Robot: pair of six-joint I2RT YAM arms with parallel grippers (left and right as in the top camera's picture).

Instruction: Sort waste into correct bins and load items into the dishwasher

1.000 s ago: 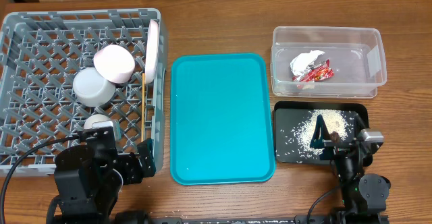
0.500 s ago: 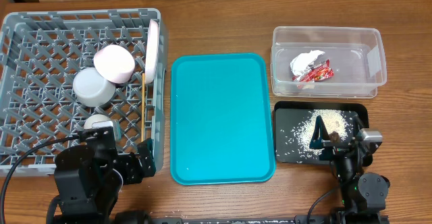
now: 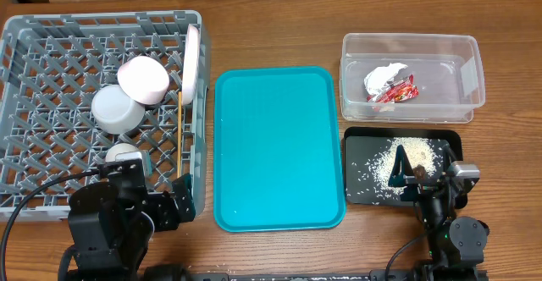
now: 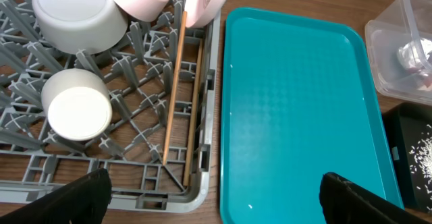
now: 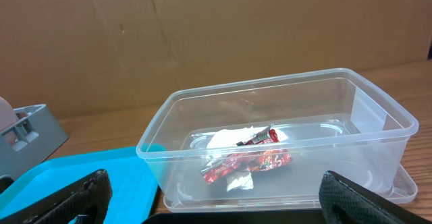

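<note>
Nothing is seen to have shifted since a second ago.

Overhead: the rack [image 3: 102, 16] is seen filling the table's left side, from the far-left corner toward the near edge. The plate [image 3: 193, 61] is stood on edge against its right wall, with the dish [image 3: 144, 79], bowl [image 3: 117, 109] and cup [image 3: 124, 153] set in a line toward the near edge. The chopsticks [image 3: 181, 120] are laid along the right wall. A teal tray [image 3: 278, 146] is placed mid-table. The tub [image 3: 356, 61], by the far-right corner, is seen with the wrapper [image 3: 391, 90] inside. Rice [image 3: 398, 158] is scattered on the black tray [image 3: 364, 141], by the right edge on the tub's near side.

Left wrist: the left gripper [image 4: 214, 182] is shown spread wide with nothing held, above the rack's near-right corner and the teal tray. The chopsticks are seen lying side by side on the lattice, just inside the wall.

Right wrist: the right gripper [image 5: 212, 183] is likewise shown wide apart and empty. The tub is seen straight ahead, the wrapper lying on its floor.
</note>
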